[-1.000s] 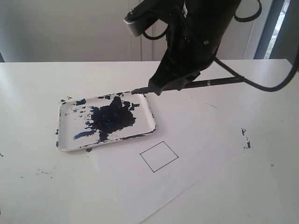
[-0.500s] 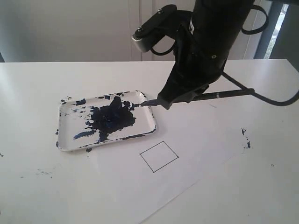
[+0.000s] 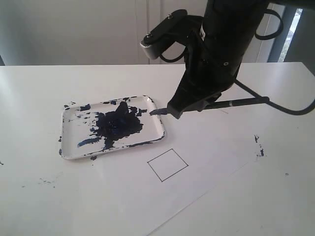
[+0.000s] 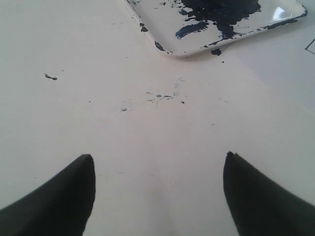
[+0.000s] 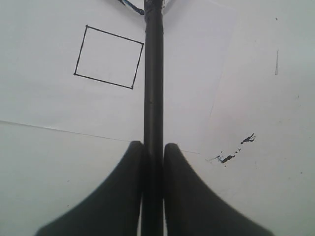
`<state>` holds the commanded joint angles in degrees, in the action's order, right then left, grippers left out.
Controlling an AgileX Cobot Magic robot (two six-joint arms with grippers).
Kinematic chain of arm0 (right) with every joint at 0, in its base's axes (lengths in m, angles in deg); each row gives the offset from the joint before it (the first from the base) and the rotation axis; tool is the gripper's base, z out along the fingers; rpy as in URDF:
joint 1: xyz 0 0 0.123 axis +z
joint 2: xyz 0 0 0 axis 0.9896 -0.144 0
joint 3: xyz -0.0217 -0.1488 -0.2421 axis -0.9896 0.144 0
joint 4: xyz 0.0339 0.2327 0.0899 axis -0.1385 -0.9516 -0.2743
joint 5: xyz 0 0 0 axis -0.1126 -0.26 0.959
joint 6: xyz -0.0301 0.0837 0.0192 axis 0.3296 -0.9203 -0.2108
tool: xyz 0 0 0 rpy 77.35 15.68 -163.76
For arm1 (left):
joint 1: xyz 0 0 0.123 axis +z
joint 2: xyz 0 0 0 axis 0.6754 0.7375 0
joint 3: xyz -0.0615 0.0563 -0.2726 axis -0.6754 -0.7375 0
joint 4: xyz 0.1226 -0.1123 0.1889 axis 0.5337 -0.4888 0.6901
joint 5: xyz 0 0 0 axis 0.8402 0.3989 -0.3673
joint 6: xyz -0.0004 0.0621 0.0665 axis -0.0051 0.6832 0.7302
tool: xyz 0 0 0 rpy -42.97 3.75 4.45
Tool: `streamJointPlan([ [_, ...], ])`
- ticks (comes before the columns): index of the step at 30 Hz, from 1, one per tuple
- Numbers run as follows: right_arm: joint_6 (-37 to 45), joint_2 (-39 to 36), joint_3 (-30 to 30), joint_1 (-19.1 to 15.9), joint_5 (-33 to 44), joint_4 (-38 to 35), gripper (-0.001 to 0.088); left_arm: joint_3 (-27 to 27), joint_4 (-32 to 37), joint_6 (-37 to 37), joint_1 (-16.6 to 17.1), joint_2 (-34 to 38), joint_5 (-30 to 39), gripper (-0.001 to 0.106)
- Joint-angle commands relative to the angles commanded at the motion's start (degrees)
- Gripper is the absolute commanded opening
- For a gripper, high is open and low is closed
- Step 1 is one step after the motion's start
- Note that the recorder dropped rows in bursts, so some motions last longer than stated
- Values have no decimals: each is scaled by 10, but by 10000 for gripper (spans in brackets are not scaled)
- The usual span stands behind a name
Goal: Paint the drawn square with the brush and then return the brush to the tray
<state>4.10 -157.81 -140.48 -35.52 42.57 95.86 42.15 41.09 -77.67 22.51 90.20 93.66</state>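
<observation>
The tray [image 3: 74,129], white and smeared with dark blue paint, lies left of centre on the table. The drawn square [image 3: 168,164] sits on the paper in front of the tray's right end, and its inside is white. My right gripper [image 3: 173,111] is shut on the brush [image 3: 241,103]. The brush lies nearly level, with its dark tip by the tray's far right corner. In the right wrist view the brush [image 5: 153,73] runs out between the shut fingers of the right gripper [image 5: 153,145], past the drawn square [image 5: 109,57]. My left gripper [image 4: 157,160] is open over bare table, with the tray [image 4: 162,24] ahead.
A large white paper sheet [image 3: 211,147] lies under the square, its edge running diagonally toward the front. Dark paint specks [image 3: 259,150] mark the table on the right, and the specks [image 3: 47,183] also show at the front left. The right arm's black cable [image 3: 290,110] loops behind.
The right arm has moved right and lower with the brush. The tip went from the tray's far rim to its far right corner. The left gripper shows no earlier frame.
</observation>
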Motion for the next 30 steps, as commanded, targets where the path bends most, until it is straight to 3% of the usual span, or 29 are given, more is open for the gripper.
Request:
streamJointPlan([
  [4, 2, 0, 0, 0, 0, 0, 0, 0, 82, 64, 0, 0, -4, 749],
  [6, 5, 0, 0, 0, 0, 0, 0, 0, 105, 83, 0, 0, -38, 749],
  [15, 5, 0, 0, 0, 0, -1, 0, 0, 114, 80, 0, 0, -296, 749],
  [23, 5, 0, 0, 0, 0, -1, 0, 0, 100, -238, 0, 0, -385, 749],
  [26, 9, 0, 0, 0, 0, 0, 0, 0, 100, -290, 0, 0, -392, 749],
  [30, 11, 0, 0, 0, 0, -1, 0, 0, 106, -293, 0, 9, -392, 749],
])
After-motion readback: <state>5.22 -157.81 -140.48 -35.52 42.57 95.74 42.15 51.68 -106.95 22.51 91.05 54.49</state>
